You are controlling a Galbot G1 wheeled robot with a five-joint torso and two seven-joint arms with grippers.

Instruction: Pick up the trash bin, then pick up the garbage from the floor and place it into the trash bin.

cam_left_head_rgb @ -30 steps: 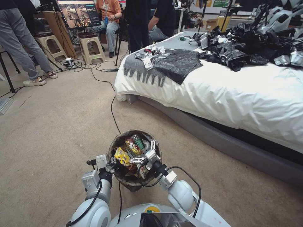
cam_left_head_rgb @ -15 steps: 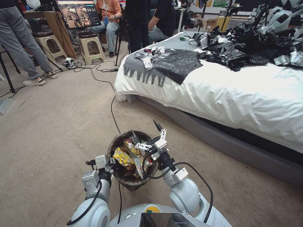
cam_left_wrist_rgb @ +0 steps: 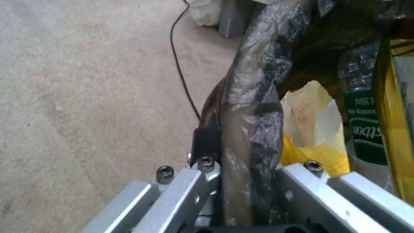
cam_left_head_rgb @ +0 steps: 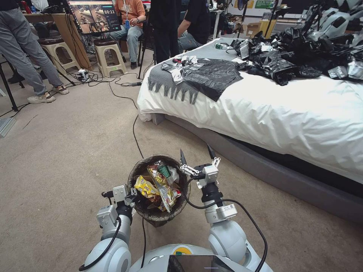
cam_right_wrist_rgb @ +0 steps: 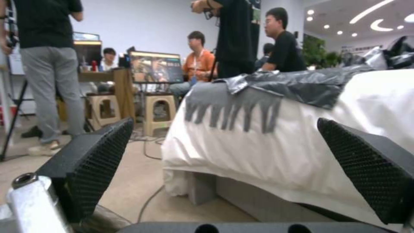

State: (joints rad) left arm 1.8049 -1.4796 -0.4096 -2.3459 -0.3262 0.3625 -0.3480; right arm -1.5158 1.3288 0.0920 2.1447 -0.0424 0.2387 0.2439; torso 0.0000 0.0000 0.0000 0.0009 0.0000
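The bin [cam_left_head_rgb: 159,187] is held off the carpet [cam_left_head_rgb: 68,151] by the left gripper [cam_left_head_rgb: 128,196], whose jaws are pinched on the rim at the robot's left side, with the dark bag liner [cam_left_wrist_rgb: 254,97] caught between them. In the left wrist view the liner is seen running down between the two metal fingers [cam_left_wrist_rgb: 190,184]. A rim grip of this kind appears chosen so that the mouth is kept open and facing up for dropping litter in.

Inside the bin, garbage [cam_left_head_rgb: 157,187] is piled close to the rim: a yellow packet [cam_left_head_rgb: 145,187], a long crumpled wrapper [cam_left_head_rgb: 164,185], a green-labelled bottle [cam_left_wrist_rgb: 366,129] and something white at the far side.

To the right, the right gripper [cam_left_head_rgb: 196,155] is held just beside the bin's rim, raised above it, its jaws spread wide and nothing between them. Its black pads [cam_right_wrist_rgb: 95,161] are pointed towards the bed [cam_left_head_rgb: 302,113], so a release into the bin seems complete.
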